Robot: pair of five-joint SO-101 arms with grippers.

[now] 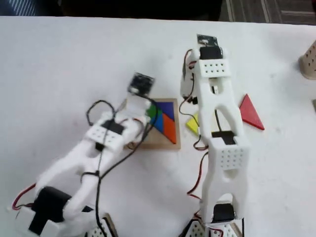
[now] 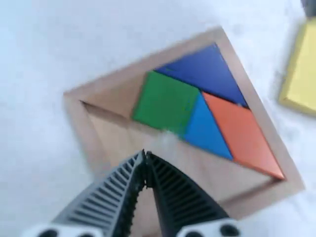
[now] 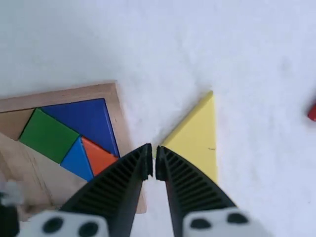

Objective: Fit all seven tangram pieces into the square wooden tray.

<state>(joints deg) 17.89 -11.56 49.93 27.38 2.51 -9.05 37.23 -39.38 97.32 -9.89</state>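
The square wooden tray (image 1: 168, 143) (image 2: 79, 113) (image 3: 74, 93) holds a green square (image 2: 165, 103), a dark blue triangle (image 2: 205, 74), a light blue triangle (image 2: 205, 131) and an orange parallelogram (image 2: 247, 140). Its near part is bare wood. My left gripper (image 2: 144, 159) is shut with nothing in it, just above that bare floor. My right gripper (image 3: 152, 159) is shut and empty, low over the table between the tray's edge and a yellow triangle (image 3: 197, 136) (image 1: 191, 123). A red triangle (image 1: 251, 112) lies on the table right of the right arm.
The right arm (image 1: 222, 128) stretches over the table between the yellow and red pieces. A beige perforated block (image 1: 308, 61) stands at the right edge. The white table (image 1: 59, 64) has free room to the left and behind the tray.
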